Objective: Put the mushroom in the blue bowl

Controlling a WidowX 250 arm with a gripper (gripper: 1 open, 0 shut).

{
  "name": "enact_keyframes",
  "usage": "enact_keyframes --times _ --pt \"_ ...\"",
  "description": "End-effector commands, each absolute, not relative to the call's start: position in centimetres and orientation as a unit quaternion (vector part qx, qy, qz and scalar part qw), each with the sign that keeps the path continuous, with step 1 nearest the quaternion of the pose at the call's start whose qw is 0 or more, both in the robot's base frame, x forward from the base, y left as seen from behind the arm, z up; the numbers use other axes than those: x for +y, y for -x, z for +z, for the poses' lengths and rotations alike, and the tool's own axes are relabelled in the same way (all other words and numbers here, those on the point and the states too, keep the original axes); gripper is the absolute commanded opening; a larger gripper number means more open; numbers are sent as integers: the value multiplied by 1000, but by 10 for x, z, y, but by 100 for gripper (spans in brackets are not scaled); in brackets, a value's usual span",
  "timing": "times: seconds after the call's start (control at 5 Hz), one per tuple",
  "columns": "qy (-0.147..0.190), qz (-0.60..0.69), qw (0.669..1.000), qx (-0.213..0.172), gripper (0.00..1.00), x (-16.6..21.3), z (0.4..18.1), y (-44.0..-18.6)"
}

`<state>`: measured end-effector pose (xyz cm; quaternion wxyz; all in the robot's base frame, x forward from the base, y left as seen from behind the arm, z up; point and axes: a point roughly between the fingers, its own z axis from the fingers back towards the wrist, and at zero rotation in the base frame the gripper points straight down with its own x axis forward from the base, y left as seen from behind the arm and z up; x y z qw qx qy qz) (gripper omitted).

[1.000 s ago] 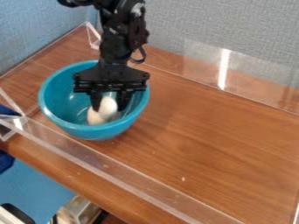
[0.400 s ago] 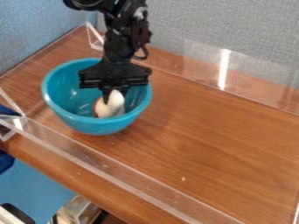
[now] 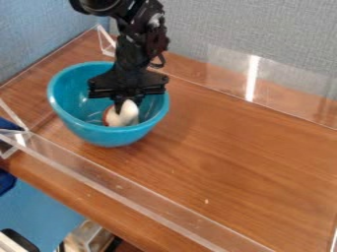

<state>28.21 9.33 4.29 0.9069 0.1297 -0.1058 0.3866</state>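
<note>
The blue bowl stands at the left of the wooden table. Inside it, on the bottom toward the right wall, lies the small cream-white mushroom. My gripper hangs over the bowl's right half, just above the mushroom. Its black fingers are drawn together and shut, with nothing visibly between them. The dark arm rises from it toward the top of the frame and hides part of the bowl's far rim.
Clear acrylic walls fence the wooden tabletop at the back, left and front. The bowl sits close to the left wall. A grey wall stands behind the table.
The fingers, open around the mushroom a second ago, have closed and lifted a little. The mushroom stays in the bowl. The bowl sits slightly farther back.
</note>
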Motion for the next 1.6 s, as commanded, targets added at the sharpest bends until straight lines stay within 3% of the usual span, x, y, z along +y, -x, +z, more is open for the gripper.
enact_keyframes --times 0.0,0.2,0.4,1.4 --pt "-145 397 905 -57 0 96 14 -260" --pt "-150 398 904 -51 0 94 8 -255" --pt "-153 400 902 -47 100 95 6 -254" --pt "-148 415 897 -36 100 94 13 -251"
